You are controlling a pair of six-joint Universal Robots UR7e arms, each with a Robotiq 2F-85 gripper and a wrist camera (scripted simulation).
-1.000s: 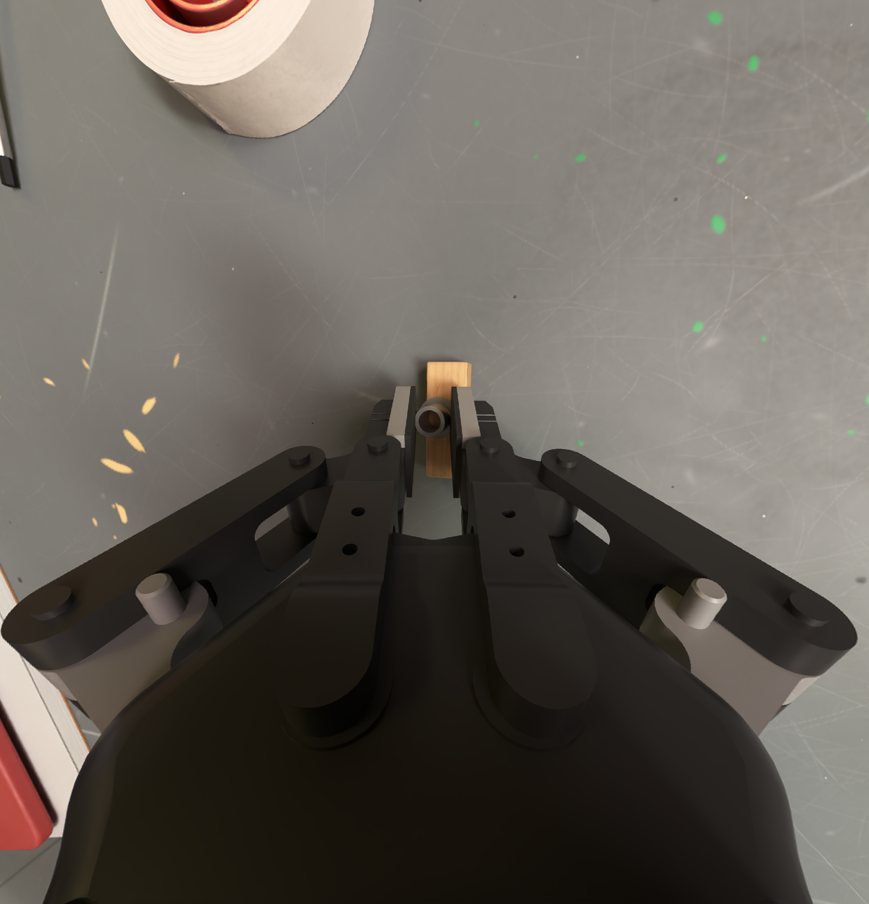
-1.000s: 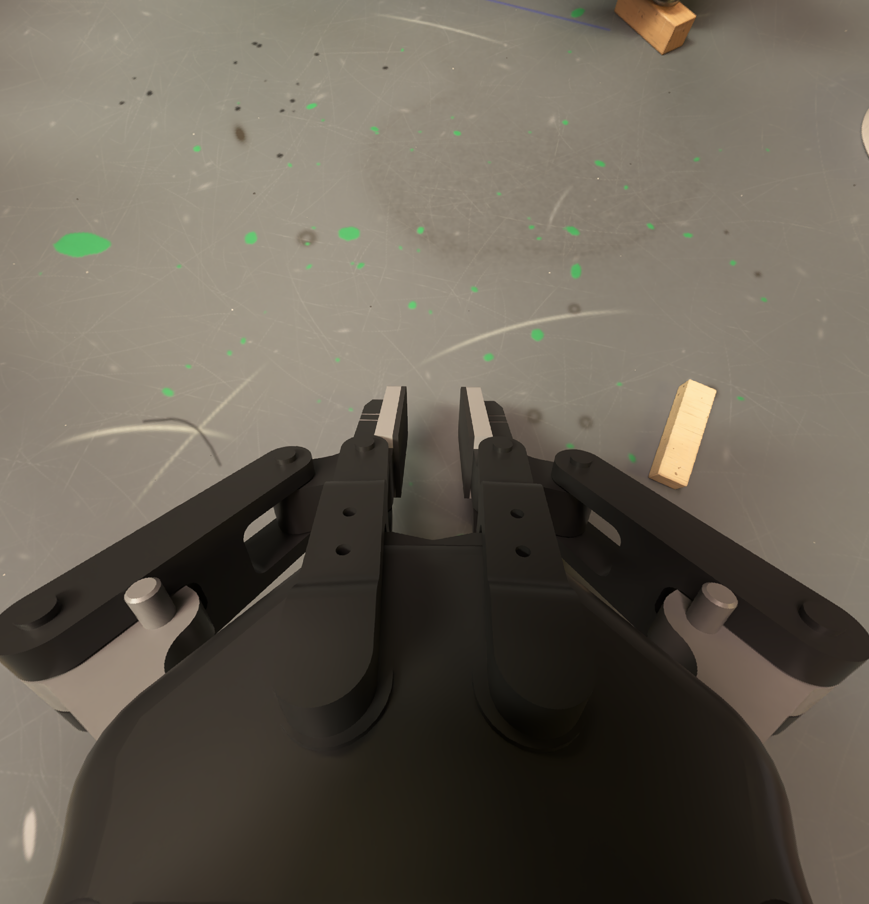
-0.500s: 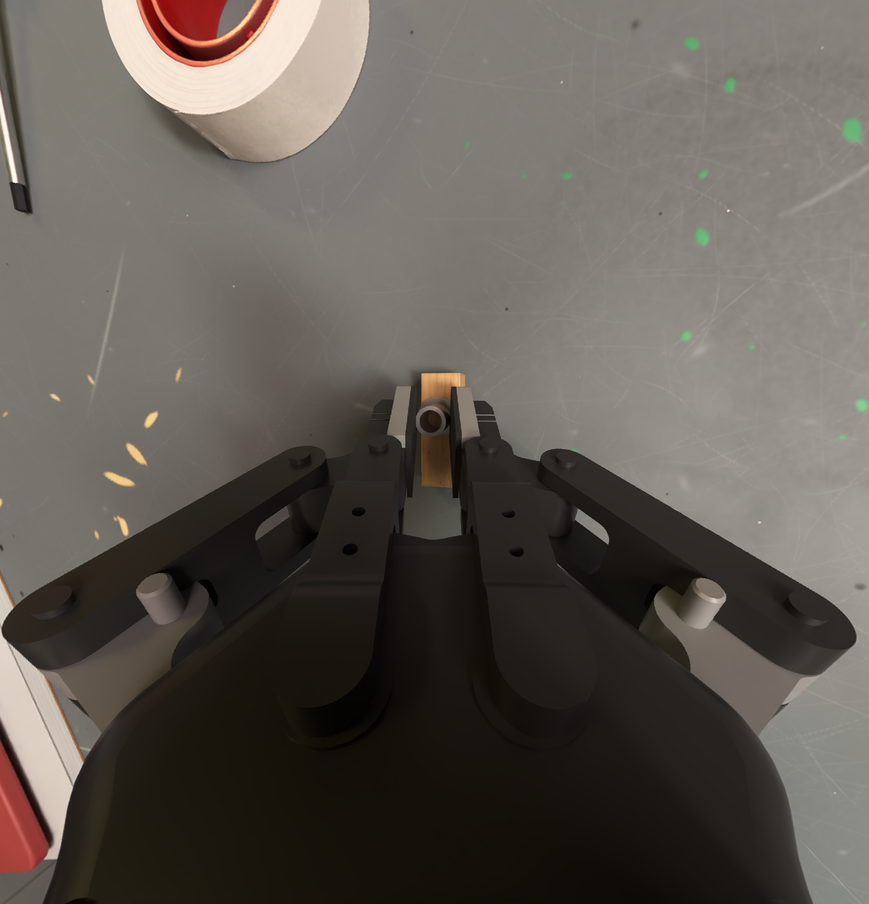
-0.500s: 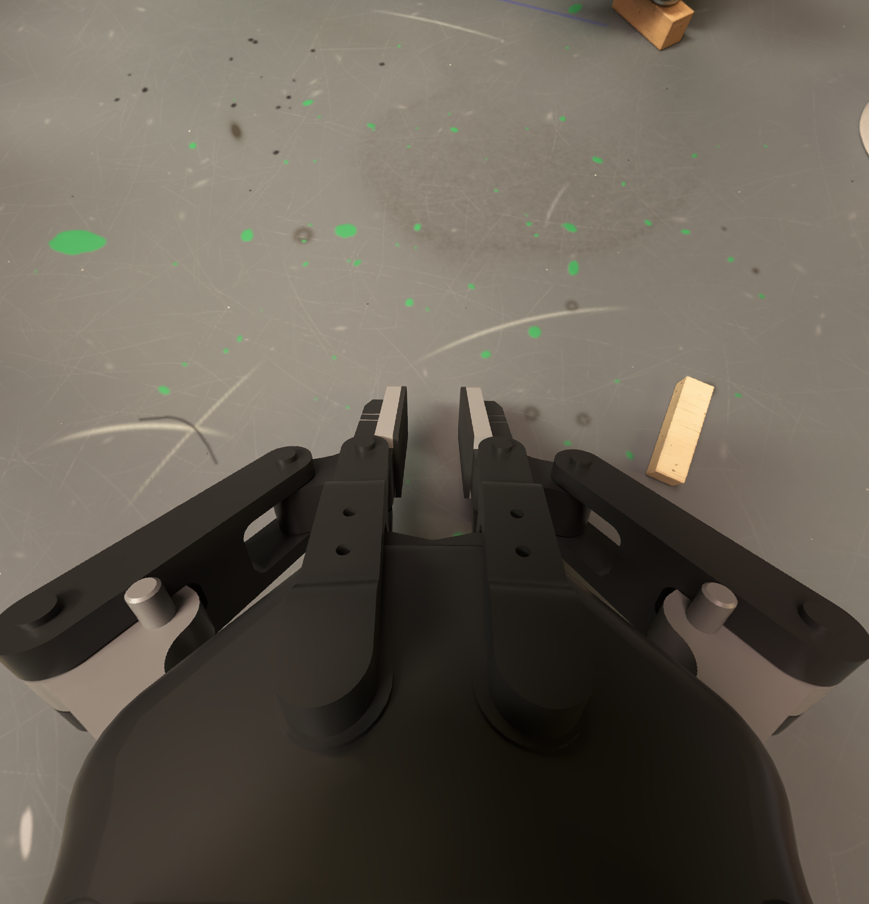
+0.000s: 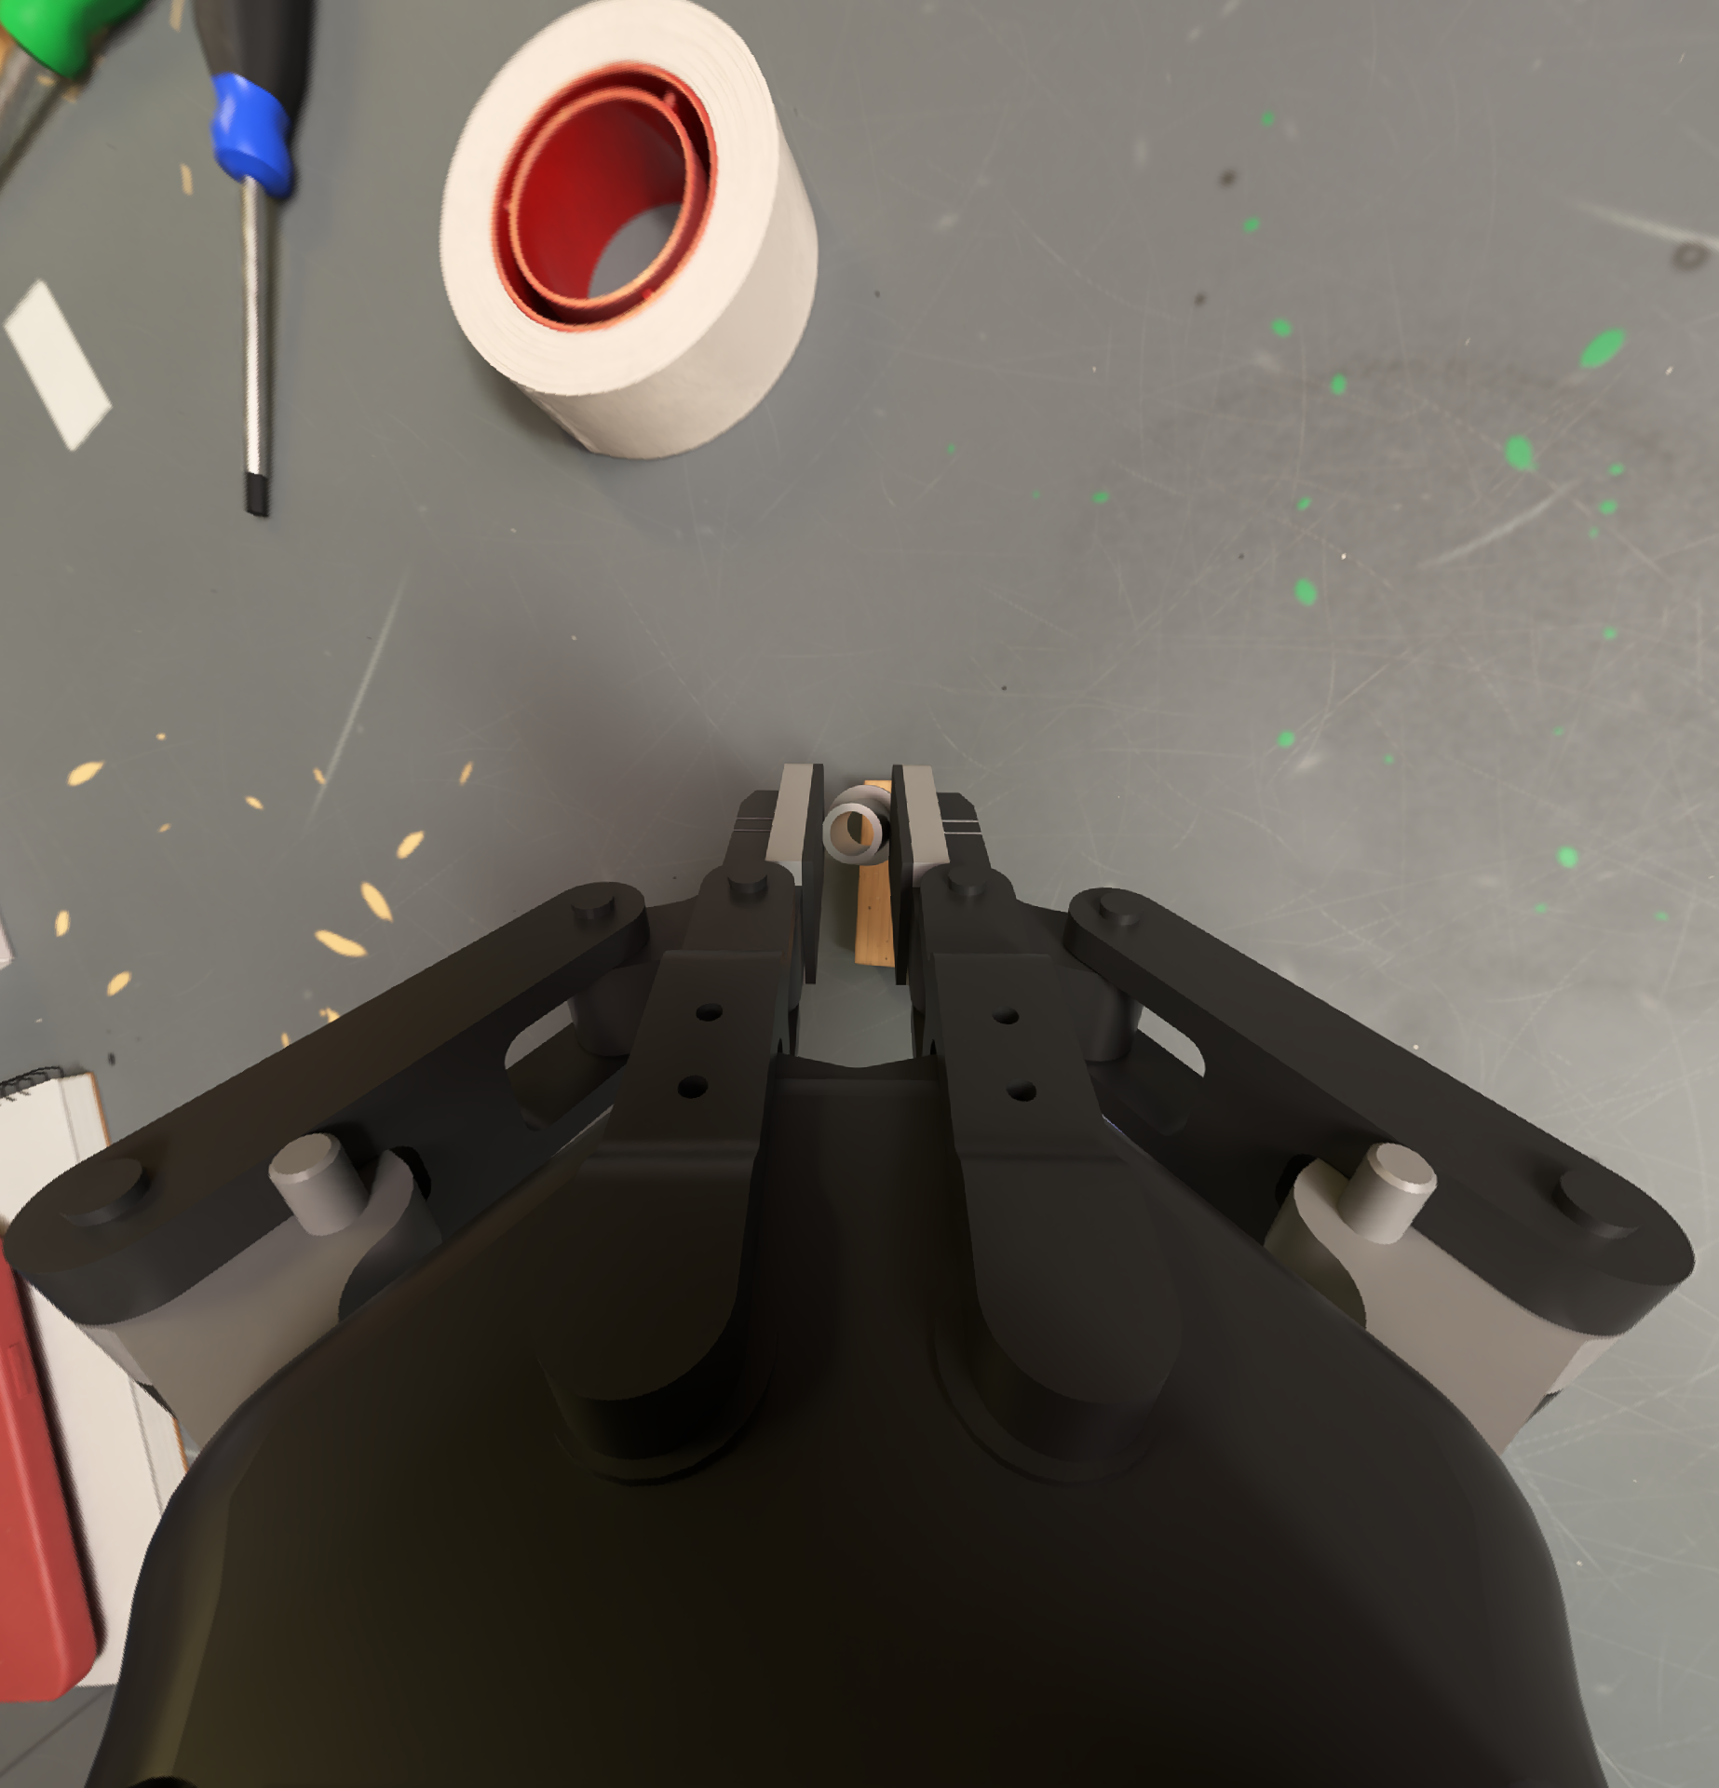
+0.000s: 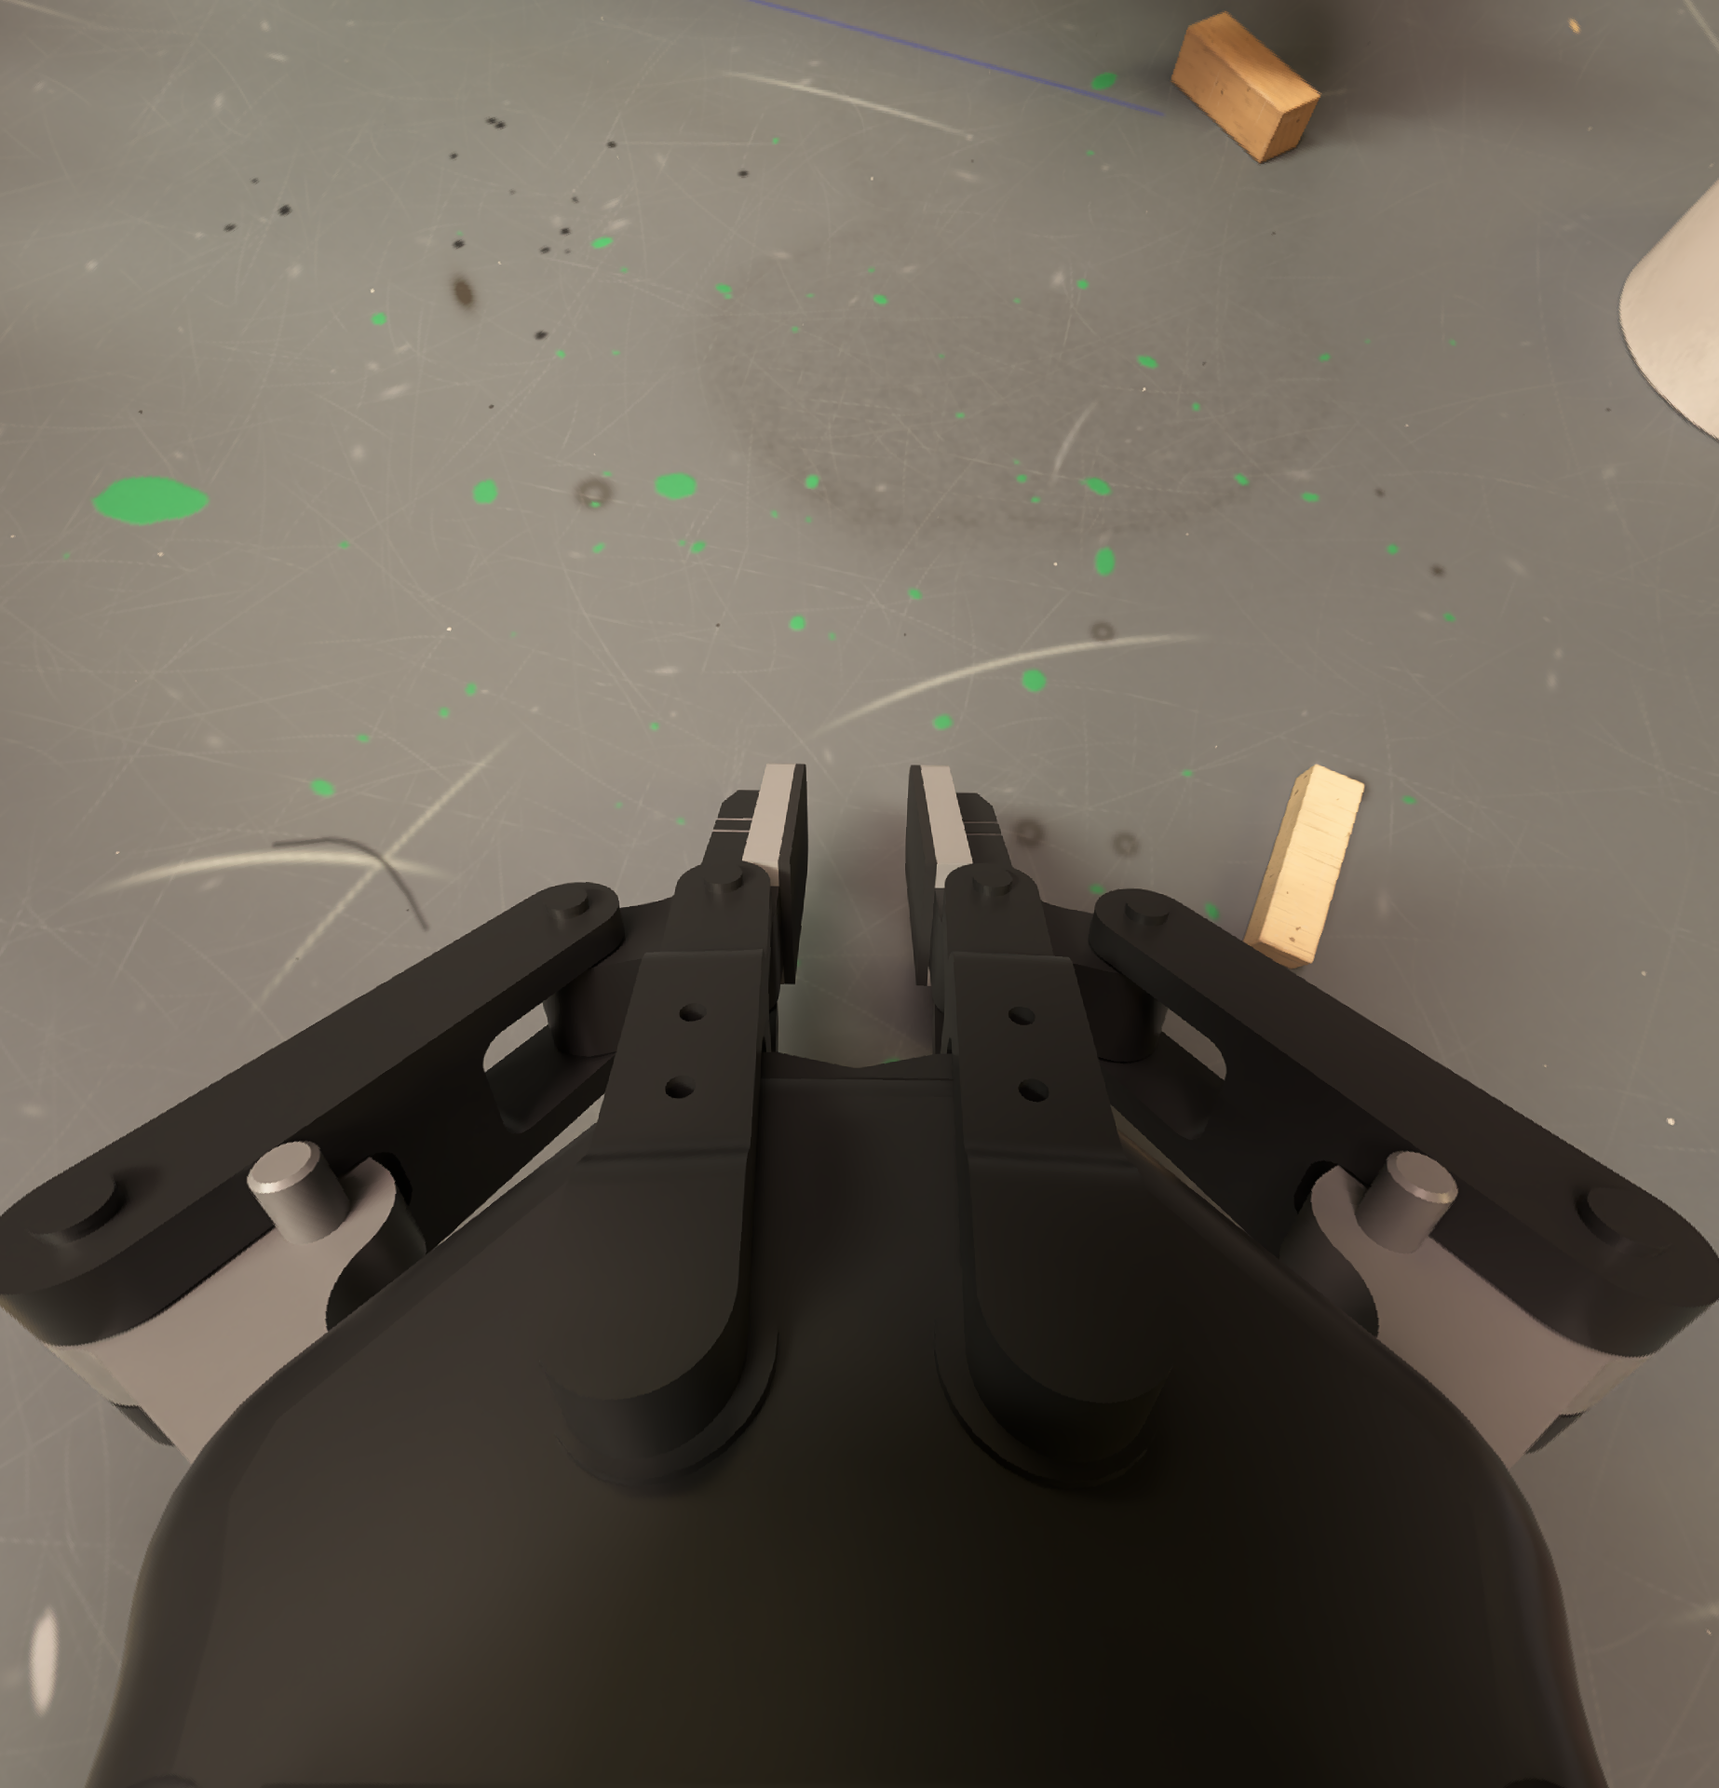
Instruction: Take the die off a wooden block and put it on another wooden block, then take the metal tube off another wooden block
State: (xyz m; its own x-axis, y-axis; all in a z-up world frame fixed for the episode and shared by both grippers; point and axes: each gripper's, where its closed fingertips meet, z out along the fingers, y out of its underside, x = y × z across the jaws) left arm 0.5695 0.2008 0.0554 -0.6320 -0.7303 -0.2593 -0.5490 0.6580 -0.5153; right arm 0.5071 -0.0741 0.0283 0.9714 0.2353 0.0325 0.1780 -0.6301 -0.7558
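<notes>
Left wrist view: the left claw (image 5: 858, 822) is clenched on the tube (image 5: 854, 828), a short grey metal ring seen end-on, pinched between the two fingertip pads (image 5: 796, 811). The tube sits above the block (image 5: 875, 924), a small brown wooden piece lying on the grey surface (image 5: 1223, 677) and showing in the gap between the fingers, just below the tube in the picture. Whether tube and block touch cannot be told from this angle. Farther off, at upper left, a roll of white tape (image 5: 633, 232) with a red core lies on the surface. Left of it lies a screwdriver (image 5: 252, 290) with a blue collar and a steel shaft, and a green-handled tool (image 5: 33, 48) pokes in at the corner. A white strip (image 5: 57, 363) lies near the left edge. At lower left are a spiral notepad (image 5: 33, 1142) and a red case (image 5: 14, 1471) on top of it.

Right wrist view: the right claw (image 6: 856, 832) is released, its fingers a little apart with nothing between them, hanging over the scratched, green-speckled surface (image 6: 449, 629). A pale wooden block (image 6: 1305, 861) lies just right of the fingers. A darker brown block (image 6: 1243, 85) lies far off at upper right, bare on top. The tape roll's white side (image 6: 1697, 319) shows at the right edge. No die shows in either view.
</notes>
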